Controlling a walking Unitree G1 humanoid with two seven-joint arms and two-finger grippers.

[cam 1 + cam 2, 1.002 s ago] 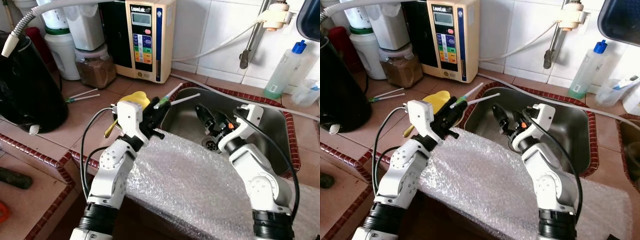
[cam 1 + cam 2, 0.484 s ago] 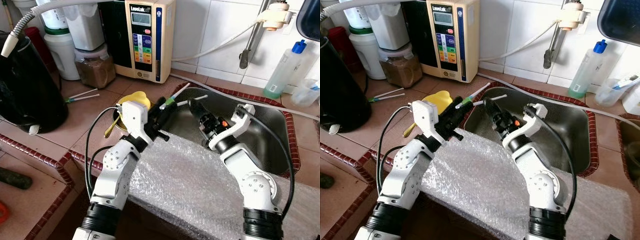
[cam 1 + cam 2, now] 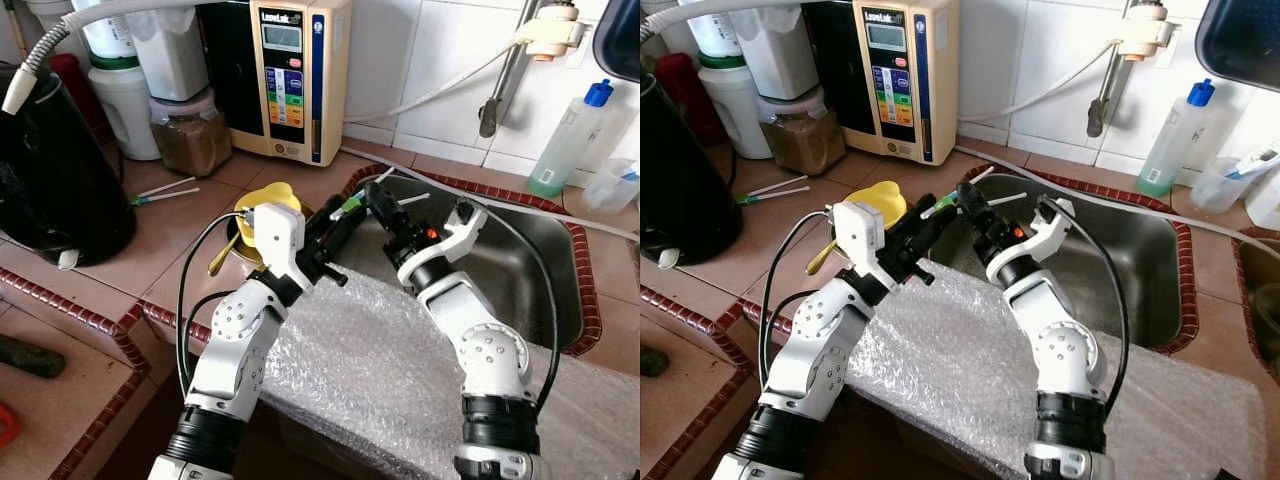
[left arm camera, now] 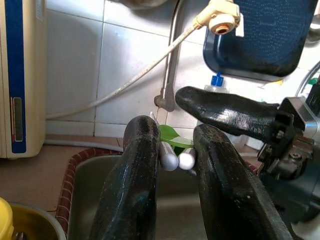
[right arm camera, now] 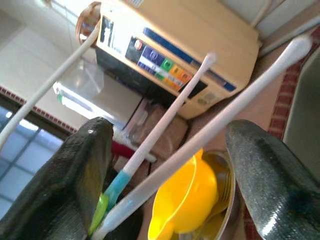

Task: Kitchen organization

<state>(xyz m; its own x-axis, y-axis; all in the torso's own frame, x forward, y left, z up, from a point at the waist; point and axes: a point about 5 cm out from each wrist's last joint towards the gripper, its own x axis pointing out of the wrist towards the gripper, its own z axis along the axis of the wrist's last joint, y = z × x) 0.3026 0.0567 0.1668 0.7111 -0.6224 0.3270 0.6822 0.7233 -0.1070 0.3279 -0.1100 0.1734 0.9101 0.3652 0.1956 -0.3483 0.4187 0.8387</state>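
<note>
Left gripper [image 4: 172, 165] clamps two white-handled toothbrushes [image 5: 210, 117], long axes angling up toward sink [image 3: 540, 270]; right gripper [image 3: 372, 197] spread open around them.

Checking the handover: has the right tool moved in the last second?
Yes. The right tool has swung from over the sink drain toward the sink's far-left corner, and now brackets the white sticks held by the left tool.

Left gripper [image 3: 352, 212] grips toothbrushes [image 3: 385, 190] — right gripper [image 3: 378, 200] alongside.
</note>
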